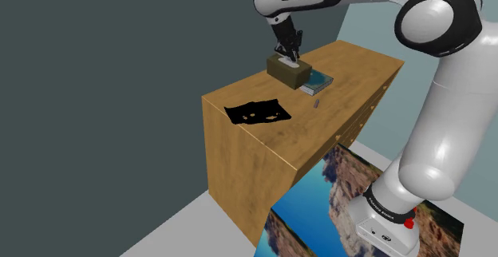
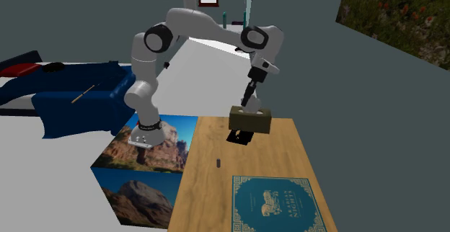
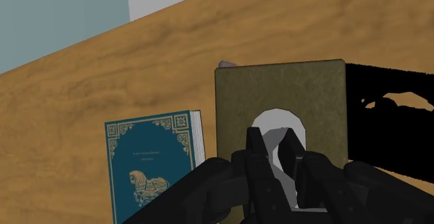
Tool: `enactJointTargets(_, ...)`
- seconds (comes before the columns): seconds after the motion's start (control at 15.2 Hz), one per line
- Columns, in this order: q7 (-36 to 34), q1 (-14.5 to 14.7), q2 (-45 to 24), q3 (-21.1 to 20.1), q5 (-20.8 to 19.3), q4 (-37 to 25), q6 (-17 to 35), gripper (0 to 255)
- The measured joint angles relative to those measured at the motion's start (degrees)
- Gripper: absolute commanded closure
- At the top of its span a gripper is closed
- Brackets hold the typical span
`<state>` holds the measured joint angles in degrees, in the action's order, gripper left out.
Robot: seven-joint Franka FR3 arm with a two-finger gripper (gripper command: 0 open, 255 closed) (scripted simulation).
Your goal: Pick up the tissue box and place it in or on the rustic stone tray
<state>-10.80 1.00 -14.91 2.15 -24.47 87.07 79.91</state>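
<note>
In the shoulder view the gripper comes down onto the top of the olive tissue box, and its fingertips are hidden against the white tissue there. The box hangs above the wooden dresser and covers part of a teal book. A small grey thing, too small to name, lies on the wood nearby. The tray, well apart toward this view's left, is drawn flat black with a few tan flecks, so its rim and inside cannot be made out.

In the second exterior view the box hides much of the tray behind it. The book is cut off at the bottom edge.

In the wrist view the black fingers pinch the tuft of white tissue standing out of the box's opening. The book lies beside the box, the tray runs out of frame on the other side, and the grey thing just peeks past the box's far corner.
</note>
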Motion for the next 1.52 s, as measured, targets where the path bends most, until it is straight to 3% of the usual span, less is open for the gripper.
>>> enactJointTargets(0.46,-7.5,5.5,0.6,-3.6,2.5,-1.6,-5.5,255)
enactJointTargets(0.73,-11.5,8.6,-1.1,-5.5,3.8,-5.8,-9.6,255)
enactJointTargets(1.52,-15.2,8.8,-1.6,-6.0,4.8,2.1,-2.1,255)
